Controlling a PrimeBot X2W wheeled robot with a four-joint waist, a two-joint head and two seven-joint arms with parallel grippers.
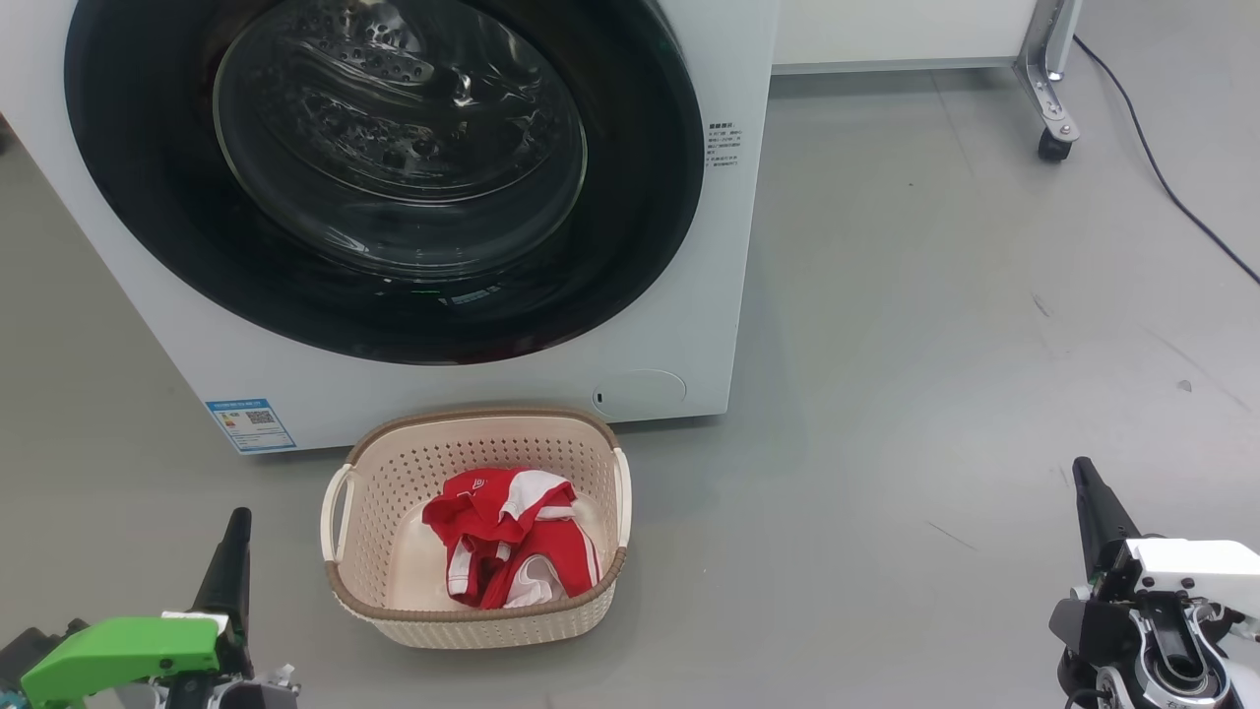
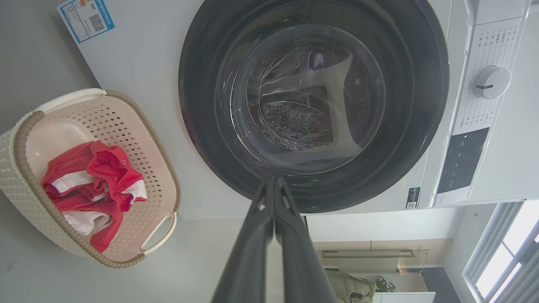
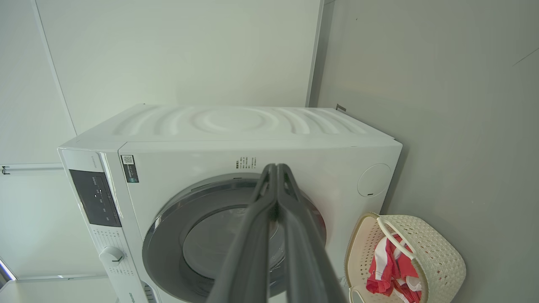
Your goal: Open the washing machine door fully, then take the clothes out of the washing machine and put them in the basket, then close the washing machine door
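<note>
Bundle of bright red garments with white stripes and trim (image 1: 507, 537) lay in the small cream perforated plastic basket with brown rim and 2 side handles (image 1: 472, 625), heaped toward its right half and below the rim. The basket stood on the grey floor (image 1: 935, 345) just in front of the big white front-loading washing machine (image 1: 679, 315), its back rim close to the lower front panel. The large round door with glossy black rim and bulging clear glass bowl (image 1: 394, 167) appeared flush with the front; only bare steel drum showed through the glass. Judgement: all 3 steps look done and the task is at its end. At most, the next move would be a check that the latch caught, with a push on the black rim if not. Left gripper (image 1: 239, 519) was low at the lower left, near the basket's left handle, its 2 fingers pressed together on nothing. Right gripper (image 1: 1083, 468) was at the lower right, well apart from the basket, fingers likewise together and empty. Room: wide open floor right of the machine; a metal caster foot (image 1: 1053, 123) and a dark cable (image 1: 1162, 172) lay far off at the upper right. The basket is the nearest edge to mind if the left arm moves toward the machine.
</note>
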